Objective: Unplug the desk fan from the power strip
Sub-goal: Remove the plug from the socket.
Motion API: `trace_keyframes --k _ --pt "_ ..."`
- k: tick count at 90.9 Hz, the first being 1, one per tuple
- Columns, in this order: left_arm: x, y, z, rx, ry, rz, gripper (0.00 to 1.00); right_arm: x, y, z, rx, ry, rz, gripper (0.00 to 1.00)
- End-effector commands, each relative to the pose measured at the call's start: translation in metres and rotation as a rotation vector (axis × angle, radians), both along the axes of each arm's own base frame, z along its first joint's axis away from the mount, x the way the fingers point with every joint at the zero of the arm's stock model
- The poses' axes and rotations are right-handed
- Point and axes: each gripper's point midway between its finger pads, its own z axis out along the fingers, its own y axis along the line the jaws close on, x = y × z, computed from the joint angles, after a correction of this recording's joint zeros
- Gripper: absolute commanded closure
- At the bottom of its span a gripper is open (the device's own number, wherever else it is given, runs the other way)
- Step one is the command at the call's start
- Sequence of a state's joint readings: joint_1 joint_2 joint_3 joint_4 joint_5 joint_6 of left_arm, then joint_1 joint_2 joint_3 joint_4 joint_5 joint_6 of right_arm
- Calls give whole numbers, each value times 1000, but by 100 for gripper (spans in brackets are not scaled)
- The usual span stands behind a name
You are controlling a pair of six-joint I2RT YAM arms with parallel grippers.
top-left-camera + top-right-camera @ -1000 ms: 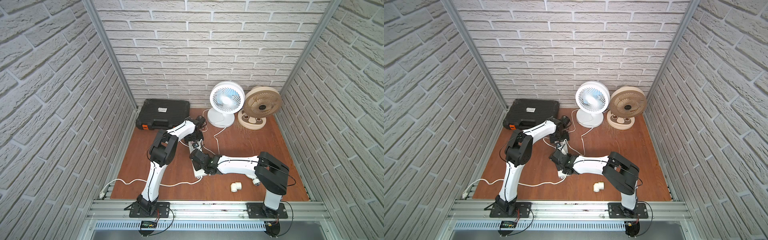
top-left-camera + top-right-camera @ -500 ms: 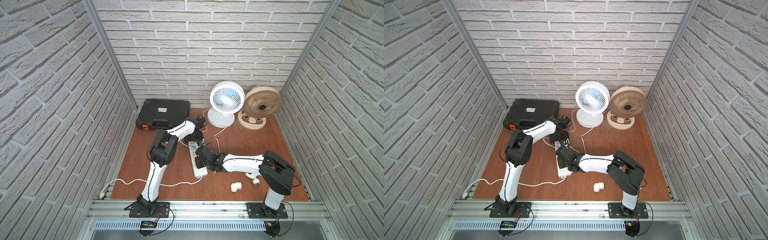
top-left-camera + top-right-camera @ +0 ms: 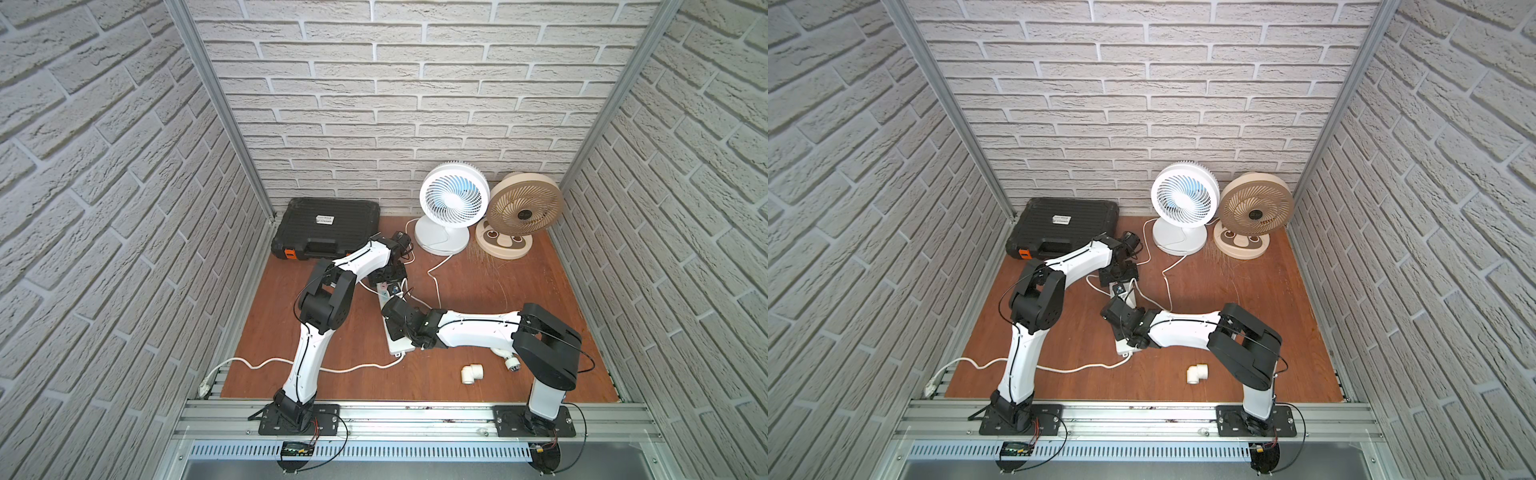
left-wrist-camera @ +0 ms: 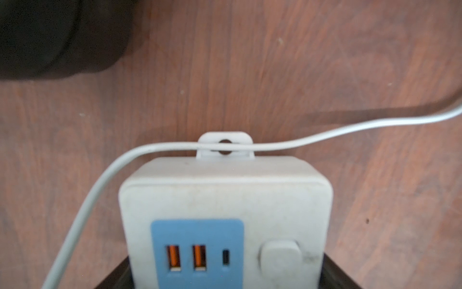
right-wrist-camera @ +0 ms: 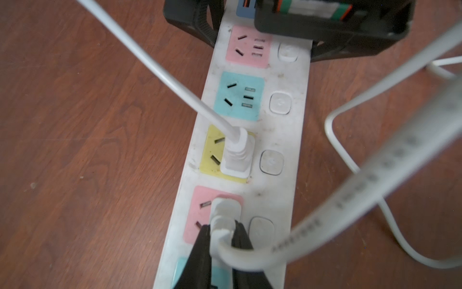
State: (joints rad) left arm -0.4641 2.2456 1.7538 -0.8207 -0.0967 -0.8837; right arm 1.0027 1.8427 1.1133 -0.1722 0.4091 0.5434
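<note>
Though it's white, power strip has pastel panels

Looked like a robotics lab test cell dressed as a room. Was walled by printed brick-pattern panels held in bare aluminium posts around a brown wood-grain board. Had, just in front of the board, an aluminium rail with bolted arm bases and an exposed circuit board; at the board's far edge, a black tool case.
</note>
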Motion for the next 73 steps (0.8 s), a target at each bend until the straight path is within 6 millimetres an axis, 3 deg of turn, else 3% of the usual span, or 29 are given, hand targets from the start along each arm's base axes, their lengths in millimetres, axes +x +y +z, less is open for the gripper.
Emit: trace_keyframes --k 1,40,73 --pt "-28 -10 -72 -47 153 -27 100 7 -18 10 -176 -98 -10 97" --pt "-27 -11 -71 -53 149 -33 100 5 -17 5 -147 -78 -18 97" --pt "-28 -13 -70 -54 148 -41 100 10 -35 -4 57 32 -111 97"
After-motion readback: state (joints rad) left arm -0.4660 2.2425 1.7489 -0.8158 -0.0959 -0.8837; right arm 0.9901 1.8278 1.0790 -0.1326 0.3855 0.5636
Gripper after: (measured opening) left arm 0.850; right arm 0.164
